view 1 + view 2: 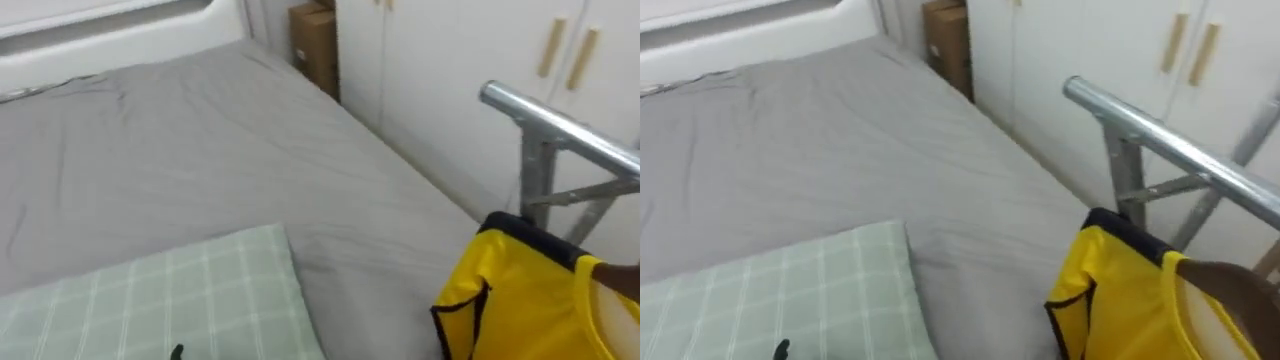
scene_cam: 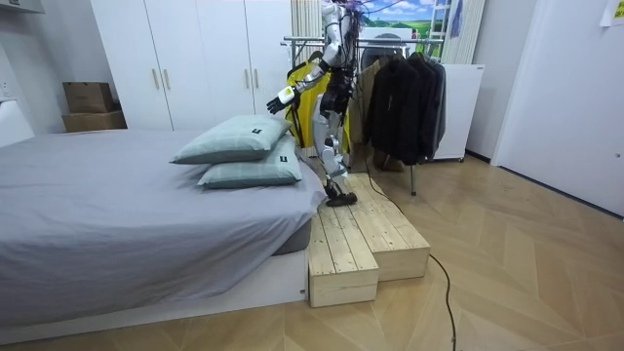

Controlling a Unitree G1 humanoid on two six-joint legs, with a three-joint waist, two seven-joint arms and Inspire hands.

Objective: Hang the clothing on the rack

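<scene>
A yellow shirt (image 1: 530,300) with black trim hangs at the lower right of the eye views, just below the end of the metal clothes rack bar (image 1: 560,125). A brown wooden hanger (image 1: 1230,290) shows inside its collar. In the room view the shirt (image 2: 298,80) hangs beside me, next to the rack (image 2: 322,41). My left hand (image 2: 278,97) reaches out over the pillows with its fingers spread and holds nothing. The black label of a pillow shows at the bottom edge of the left eye view.
I stand on a wooden step platform (image 2: 356,239) between the grey bed (image 1: 200,170) and the rack. Two green checked pillows (image 2: 239,146) lie at the bed's end. Dark coats (image 2: 405,102) hang on the rack. White wardrobes (image 1: 470,70) and a cardboard box (image 1: 314,45) stand beyond.
</scene>
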